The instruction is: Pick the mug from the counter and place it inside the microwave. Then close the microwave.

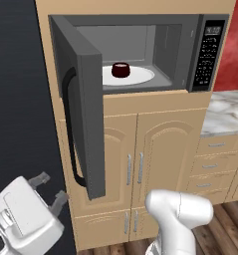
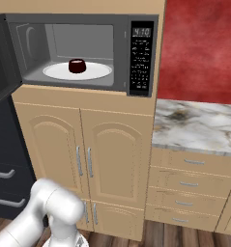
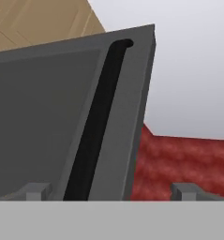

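- The gripper (image 1: 50,188) hangs low at the left, fingers spread wide and holding nothing, pointing up at the outer face of the microwave door (image 1: 83,119).
- For the close, I'd press flat on the door near its black handle (image 1: 70,134), well out from the hinge, and sweep steadily.
- The mug (image 1: 120,69) sits on the white plate (image 1: 140,75) inside the microwave (image 2: 88,53), clear of the door's path.

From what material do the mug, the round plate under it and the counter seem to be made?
The mug looks like glazed ceramic: dark maroon, glossy, with a faint sheen. The plate is plain matte white, perhaps ceramic or glass; the look leaves it open. The counter looks like polished marble: white and grey with brown veins and a pale edge.
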